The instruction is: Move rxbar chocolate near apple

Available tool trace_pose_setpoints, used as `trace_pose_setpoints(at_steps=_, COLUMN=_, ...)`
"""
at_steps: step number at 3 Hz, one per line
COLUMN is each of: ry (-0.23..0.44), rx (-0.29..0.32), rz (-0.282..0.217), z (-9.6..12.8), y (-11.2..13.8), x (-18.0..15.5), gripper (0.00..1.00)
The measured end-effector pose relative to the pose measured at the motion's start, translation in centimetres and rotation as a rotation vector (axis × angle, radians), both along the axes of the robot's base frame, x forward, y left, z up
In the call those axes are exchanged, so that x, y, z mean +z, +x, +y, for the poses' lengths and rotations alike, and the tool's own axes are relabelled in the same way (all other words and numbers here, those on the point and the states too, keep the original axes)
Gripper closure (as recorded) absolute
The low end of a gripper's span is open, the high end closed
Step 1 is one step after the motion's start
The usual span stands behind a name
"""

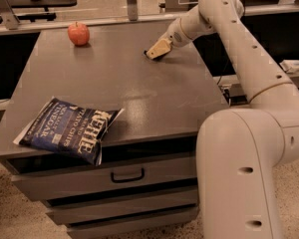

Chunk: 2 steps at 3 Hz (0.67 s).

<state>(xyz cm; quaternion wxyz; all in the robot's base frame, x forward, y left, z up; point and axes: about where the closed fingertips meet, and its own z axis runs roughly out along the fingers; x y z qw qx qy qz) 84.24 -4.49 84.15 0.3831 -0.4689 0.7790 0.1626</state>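
Rxbar chocolate cannot be made out as a separate item; a dark sliver (161, 58) lies on the worktop (139, 91) directly under the gripper (157, 50), and whether it is the black wrapper or only shadow cannot be told; location is close to the far edge, right of centre. Gripper is tan, angled down to the left, its tip at or just above the surface; whether it is closed on anything cannot be told. Apple (78, 34) stands upright near the far left corner, well apart from the gripper. Arm (239, 44) reaches in over the right edge from the base at the near right corner. Blue chip bag (70, 130) lies flat at the near left corner, one corner overhanging the near edge. Drawers (124, 176) sit below the near edge; the top one carries a dark handle.
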Motion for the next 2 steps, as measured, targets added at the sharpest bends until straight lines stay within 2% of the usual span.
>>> trace_pose_setpoints(at_steps=1, ry=0.010, rx=0.005, rz=-0.049, z=-0.2, y=0.0, x=2.2, gripper=0.93)
trace_pose_setpoints(at_steps=2, ry=0.036, rx=0.006, rz=-0.161, z=-1.2, y=0.0, x=7.0, gripper=1.00)
